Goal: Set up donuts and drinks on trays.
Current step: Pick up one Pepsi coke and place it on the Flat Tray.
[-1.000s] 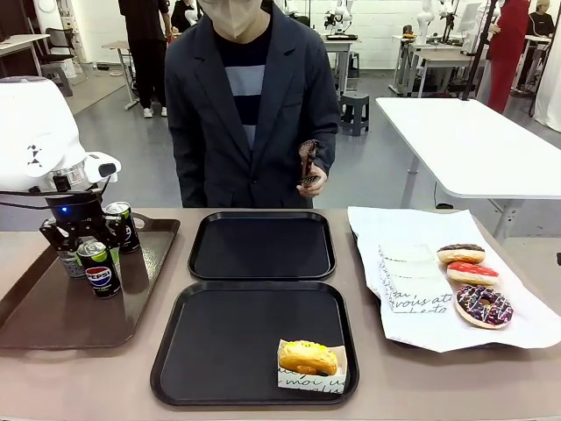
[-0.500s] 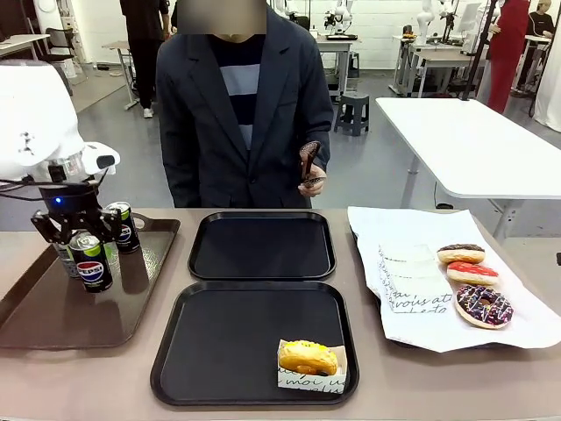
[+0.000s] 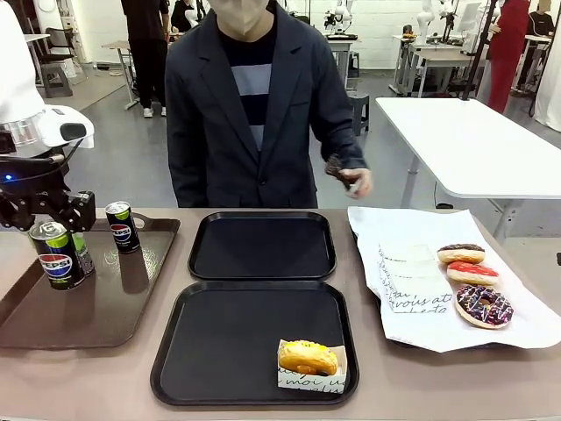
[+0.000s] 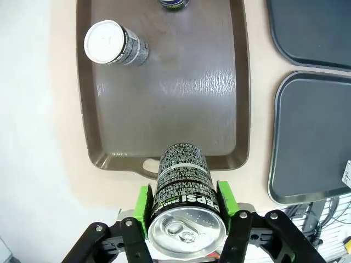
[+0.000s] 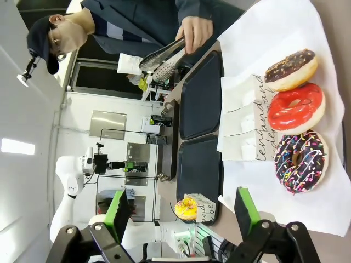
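My left gripper (image 3: 53,239) is shut on a black Pepsi can (image 3: 55,257) and holds it above the left end of the brown tray (image 3: 105,307). From the left wrist, the green pads (image 4: 143,204) clamp that can (image 4: 184,189) over the tray's handle edge. A second Pepsi can (image 3: 122,227) and a grey patterned can (image 4: 113,44) stand on the brown tray. Two black trays lie in the middle: the far one (image 3: 261,247) bare, the near one (image 3: 219,346) holding a yellow donut (image 3: 307,356) in a paper sleeve. My right gripper (image 5: 182,219) is open above the table.
On white paper (image 3: 517,329) at the right lie a chocolate donut (image 3: 461,253), a red donut (image 3: 473,274) and a sprinkled dark donut (image 3: 484,305), beside flat paper sleeves (image 3: 408,274). The person's hand holds tongs (image 3: 344,174) above the paper's far corner.
My left gripper has carried the Pepsi can left and up, away from the other cans. The person's hand with the tongs has swung right toward the donut paper.
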### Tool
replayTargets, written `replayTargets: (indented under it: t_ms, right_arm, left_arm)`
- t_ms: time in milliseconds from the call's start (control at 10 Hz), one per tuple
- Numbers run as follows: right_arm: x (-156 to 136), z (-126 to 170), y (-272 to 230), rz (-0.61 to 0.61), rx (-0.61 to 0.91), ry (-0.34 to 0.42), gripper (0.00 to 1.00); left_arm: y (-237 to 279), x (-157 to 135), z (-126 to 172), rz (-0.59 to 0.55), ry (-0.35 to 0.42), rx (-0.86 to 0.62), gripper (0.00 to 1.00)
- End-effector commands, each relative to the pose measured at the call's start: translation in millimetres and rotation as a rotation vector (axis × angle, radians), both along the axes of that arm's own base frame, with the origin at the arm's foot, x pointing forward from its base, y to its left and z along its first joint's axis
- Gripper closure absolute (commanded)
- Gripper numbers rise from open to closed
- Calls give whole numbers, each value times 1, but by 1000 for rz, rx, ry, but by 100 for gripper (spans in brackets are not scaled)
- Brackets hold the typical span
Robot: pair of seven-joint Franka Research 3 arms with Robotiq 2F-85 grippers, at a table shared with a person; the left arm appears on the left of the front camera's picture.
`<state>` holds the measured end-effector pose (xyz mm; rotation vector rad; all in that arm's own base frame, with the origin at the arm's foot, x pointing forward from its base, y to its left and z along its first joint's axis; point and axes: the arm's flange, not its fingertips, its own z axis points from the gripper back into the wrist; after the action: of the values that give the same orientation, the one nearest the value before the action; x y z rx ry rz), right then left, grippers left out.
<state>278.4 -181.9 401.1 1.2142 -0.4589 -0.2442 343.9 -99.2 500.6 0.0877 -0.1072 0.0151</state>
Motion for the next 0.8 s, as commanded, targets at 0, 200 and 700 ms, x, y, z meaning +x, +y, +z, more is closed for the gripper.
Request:
replayTargets:
  t_ms: [0, 200, 700]
  right_arm:
    - [0, 0, 0, 3, 7, -8, 0]
    - [0, 0, 0, 3, 7, -8, 0]
    - [0, 0, 0, 3, 7, -8, 0]
  left_arm:
    - [-2, 18, -10, 5, 10, -8, 100]
    - [-2, 18, -10, 5, 10, -8, 100]
    - [-92, -37, -11, -211, 1, -101, 41]
